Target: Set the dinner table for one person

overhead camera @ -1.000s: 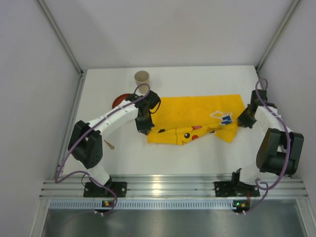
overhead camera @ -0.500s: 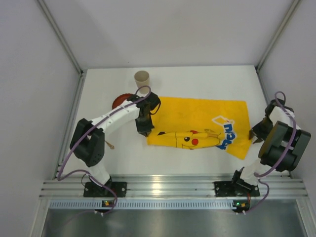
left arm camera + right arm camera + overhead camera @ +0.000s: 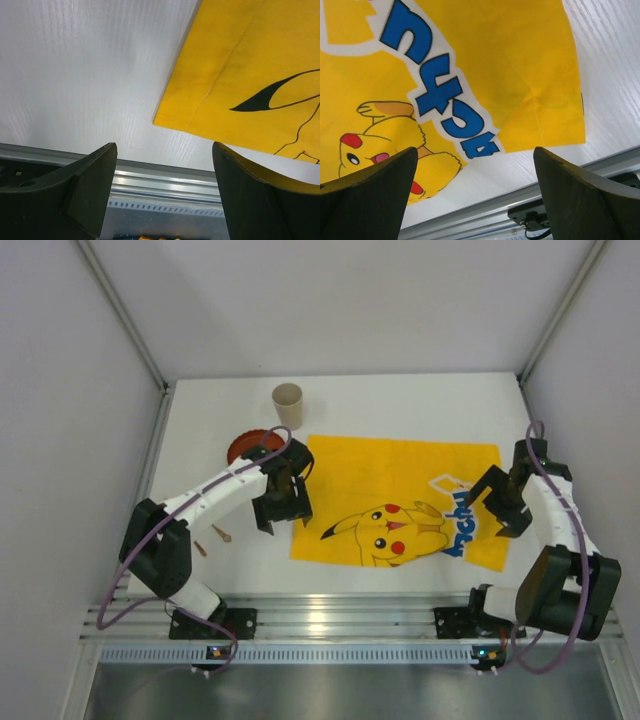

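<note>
The dinner table (image 3: 400, 405) is a white tabletop with a yellow Pikachu-print cloth (image 3: 390, 490) lying flat on it. My left gripper (image 3: 281, 508) hovers at the cloth's near-left corner, open and empty. In the left wrist view that gripper (image 3: 164, 147) stands over bare table beside the cloth corner (image 3: 240, 75). My right gripper (image 3: 492, 512) is over the cloth's near-right part, open and holding nothing. In the right wrist view the gripper (image 3: 475, 150) frames the cloth's near edge with the blue lettering (image 3: 440, 95).
A beige cup (image 3: 287, 398) stands at the back, left of centre. A red dish (image 3: 243, 447) sits behind the left arm. Two small wooden utensils (image 3: 220, 533) lie left of the cloth. A silver rail (image 3: 350, 615) runs along the near edge.
The cloth was folded over and held by both grippers. It has been drawn toward the near edge and now lies spread flat. Both grippers have opened and let it go.
</note>
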Controlling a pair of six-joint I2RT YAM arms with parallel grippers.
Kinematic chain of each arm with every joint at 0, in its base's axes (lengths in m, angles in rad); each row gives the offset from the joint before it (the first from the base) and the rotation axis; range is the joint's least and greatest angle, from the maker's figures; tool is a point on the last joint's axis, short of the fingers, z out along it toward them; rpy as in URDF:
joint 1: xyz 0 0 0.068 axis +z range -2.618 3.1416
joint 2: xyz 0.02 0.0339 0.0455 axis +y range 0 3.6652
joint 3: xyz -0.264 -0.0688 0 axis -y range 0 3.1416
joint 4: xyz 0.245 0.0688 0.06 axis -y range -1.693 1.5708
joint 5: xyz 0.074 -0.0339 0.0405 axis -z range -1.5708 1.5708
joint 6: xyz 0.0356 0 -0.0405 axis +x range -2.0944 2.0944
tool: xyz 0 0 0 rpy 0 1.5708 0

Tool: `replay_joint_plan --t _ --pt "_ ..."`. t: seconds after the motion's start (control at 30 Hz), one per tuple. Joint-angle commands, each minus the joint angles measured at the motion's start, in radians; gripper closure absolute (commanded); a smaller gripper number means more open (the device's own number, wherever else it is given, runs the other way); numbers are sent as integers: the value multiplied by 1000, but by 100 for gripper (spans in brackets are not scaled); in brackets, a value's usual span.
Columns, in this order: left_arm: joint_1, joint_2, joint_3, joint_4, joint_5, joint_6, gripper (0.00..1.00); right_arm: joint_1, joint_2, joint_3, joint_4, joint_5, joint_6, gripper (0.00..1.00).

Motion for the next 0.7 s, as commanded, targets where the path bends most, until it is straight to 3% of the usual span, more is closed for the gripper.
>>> replay_joint_plan --t 0.0,0.23,0.37,0.6,0.67 --pt "-21 -58 -3 -17 -15 -44 18 -5 -56 -66 -46 12 11 0" --pt "-41 -71 -18 -2 -35 -31 23 5 -174 -226 -46 -6 55 9" --pt "-41 -96 -49 32 -18 0 24 25 -240 -223 -46 0 115 31" --pt "-41 -139 -122 50 5 37 25 35 -211 -304 71 20 182 37" --pt "-41 -171 -144 55 10 37 26 35 -205 -339 101 18 213 47"
